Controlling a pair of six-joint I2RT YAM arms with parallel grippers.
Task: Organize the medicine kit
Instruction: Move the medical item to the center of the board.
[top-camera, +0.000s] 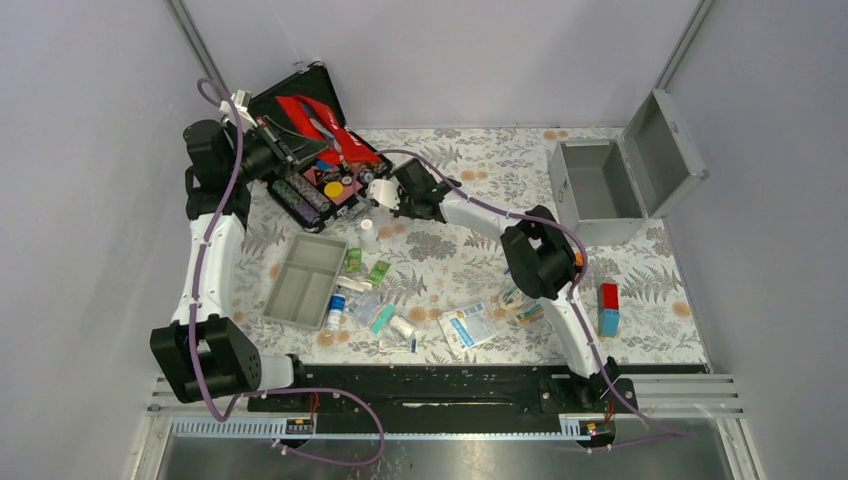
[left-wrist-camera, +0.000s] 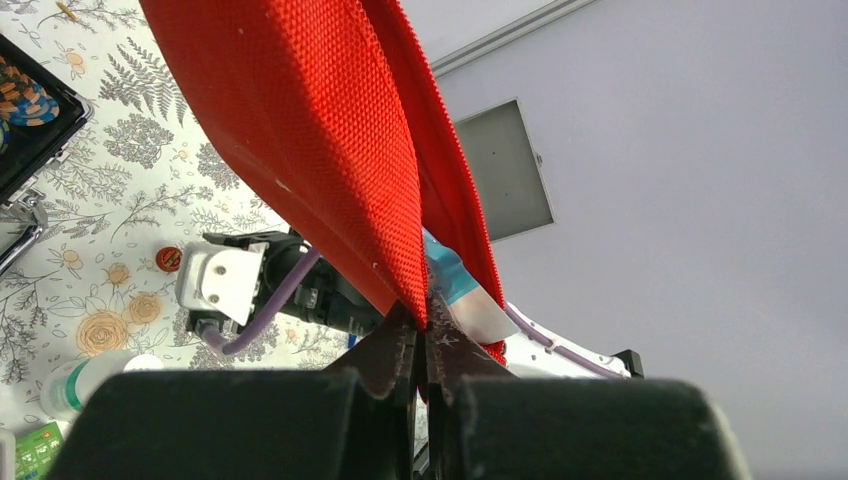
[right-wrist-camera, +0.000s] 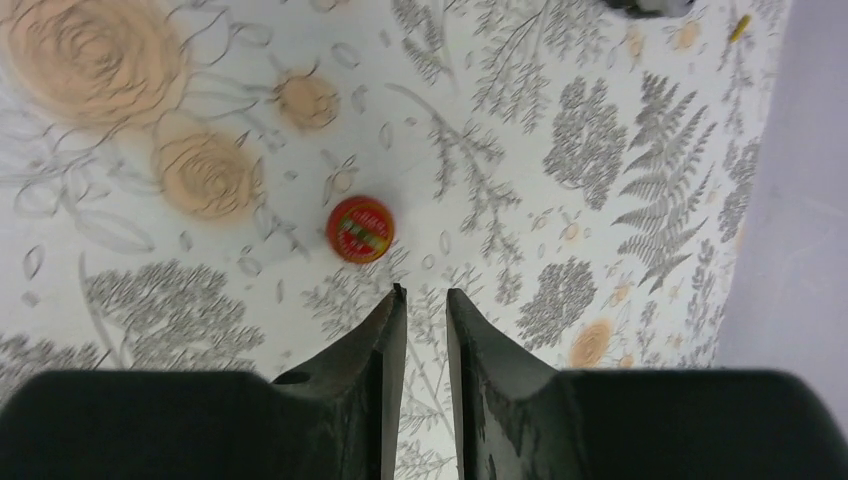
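Observation:
The medicine kit (top-camera: 597, 192), a silver-grey metal box, stands at the back right with its hinged lid (top-camera: 668, 150) raised. My left gripper (top-camera: 272, 140) holds a red first-aid pouch (top-camera: 315, 118) up over the black case. In the left wrist view the gripper (left-wrist-camera: 428, 312) is shut on the lower edge of the pouch (left-wrist-camera: 300, 120), and a blue-and-white packet (left-wrist-camera: 462, 288) shows between the pouch's flaps. My right gripper (top-camera: 385, 196) hovers low over the cloth at mid-table. Its jaws (right-wrist-camera: 424, 296) stand narrowly apart and empty, just short of a small round red tin (right-wrist-camera: 360, 229).
A black foam-lined case (top-camera: 322, 180) of coloured chips lies at the back left. A grey tray (top-camera: 303, 280) sits front left, with loose packets and bottles (top-camera: 400, 320) beside it. A white bottle (top-camera: 367, 230) stands near the right gripper. A red-and-blue box (top-camera: 608, 308) is at the right.

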